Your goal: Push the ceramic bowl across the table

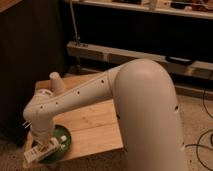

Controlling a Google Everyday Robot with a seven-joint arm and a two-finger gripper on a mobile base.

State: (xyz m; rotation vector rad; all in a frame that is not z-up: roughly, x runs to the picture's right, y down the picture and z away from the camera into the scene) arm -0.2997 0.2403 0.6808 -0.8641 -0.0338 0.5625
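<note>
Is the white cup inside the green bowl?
No, the cup stands at the table's back edge, far from the bowl by the pincer.

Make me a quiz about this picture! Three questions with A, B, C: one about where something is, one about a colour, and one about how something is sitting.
1. Where on the table is the ceramic bowl?
A. at a near corner
B. in the middle
C. at the far edge

2. What colour is the ceramic bowl?
A. red
B. green
C. blue

3. How does the white cup sit?
A. lying on its side
B. inside the bowl
C. upside-down on the table

Answers:
1 A: the bowl lies at the table's near corner, with the gripper down over it.
2 B: its glossy rim shows green.
3 C: its closed end faces up, and it stands apart from the bowl, near the far edge.
</note>
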